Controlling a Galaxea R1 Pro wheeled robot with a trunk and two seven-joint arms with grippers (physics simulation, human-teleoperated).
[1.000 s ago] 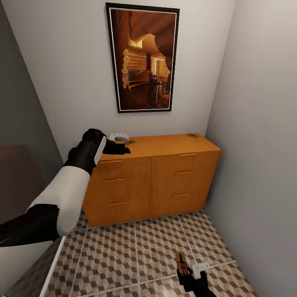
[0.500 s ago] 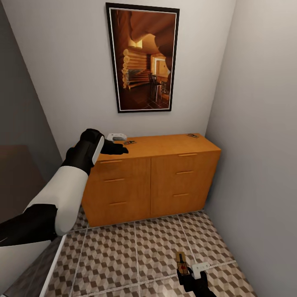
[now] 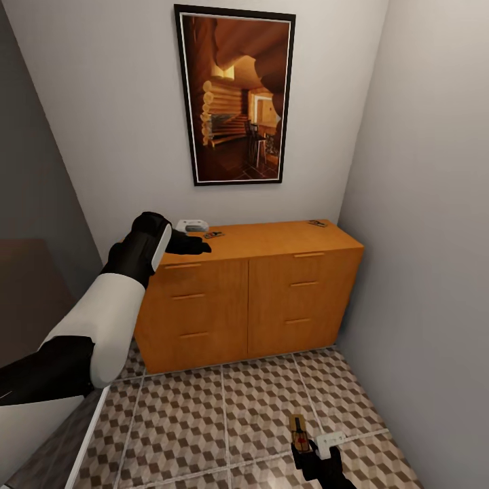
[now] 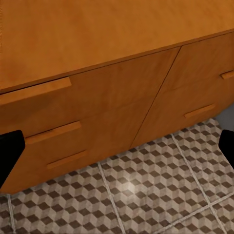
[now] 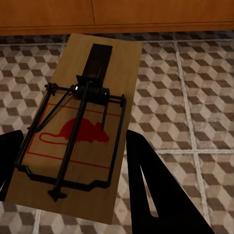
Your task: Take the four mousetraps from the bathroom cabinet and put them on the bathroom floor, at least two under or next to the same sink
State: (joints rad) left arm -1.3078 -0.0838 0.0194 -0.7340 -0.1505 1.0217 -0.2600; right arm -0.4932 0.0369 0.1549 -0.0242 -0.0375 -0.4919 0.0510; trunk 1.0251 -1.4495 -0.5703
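Currently, right tool: the right tool is pinching a mousetrap between its dark fingers, hanging above the bathroom floor.
Left tool: the left tool is hovering at the near left edge of the cabinet; in the left wrist view its fingertips are sitting far apart at the frame's sides with nothing between them, so it is spread.
Nearest target: a second mousetrap is lying on the cabinet top just beyond the left tool's tips, beside the tool's own white part.
Far target: a third mousetrap is resting well away from the left tool, near the cabinet's far right corner.
Risk, left: reaching forward could be nudging the flat trap along the top instead of gripping it.
Risk, right: the pinch looks to be on the plate's edges, so the trap could be twisting or slipping if the base turns toward the sink.
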